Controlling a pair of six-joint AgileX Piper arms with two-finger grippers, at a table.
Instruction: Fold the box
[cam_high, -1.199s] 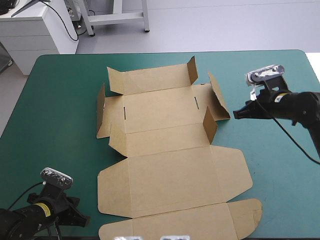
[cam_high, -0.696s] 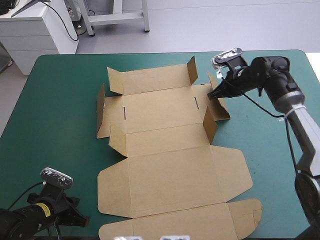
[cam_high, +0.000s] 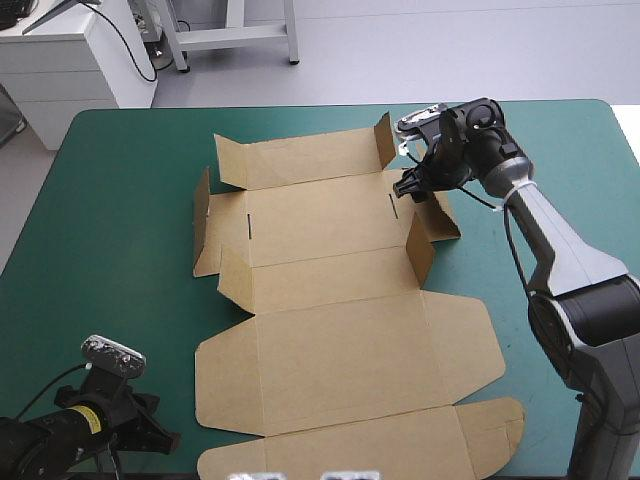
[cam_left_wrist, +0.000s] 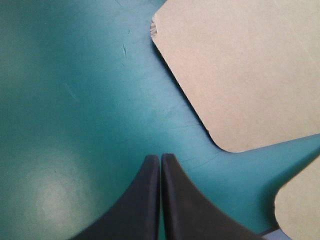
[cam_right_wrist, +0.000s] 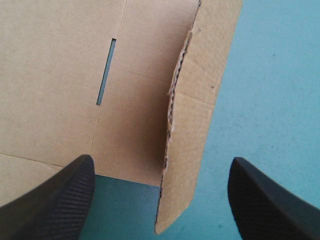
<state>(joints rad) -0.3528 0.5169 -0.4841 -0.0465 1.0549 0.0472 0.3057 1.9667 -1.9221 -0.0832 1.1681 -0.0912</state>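
The brown box (cam_high: 330, 300) lies as a cut sheet spread on the teal-green table (cam_high: 110, 220), about the middle of its width, reaching from near the far edge to the near edge; most panels lie flat, while several side flaps in the far half stand tilted up. The right claw (cam_high: 408, 187) is at the far right part of the sheet, released, its 2 black fingers (cam_right_wrist: 55, 200) wide apart; between them, in the right wrist view, a raised side flap (cam_right_wrist: 187, 125) stands on edge, its corrugated edge showing, touching neither finger; just beside it a narrow slot (cam_right_wrist: 106, 72) is cut in the flat panel. The left claw (cam_left_wrist: 160, 157) is clenched on nothing, its tips meeting in 1 point over bare cover near the table's near left corner; ahead of it lie 2 rounded corners (cam_left_wrist: 225, 145) of the box's near panels, close but apart from it.
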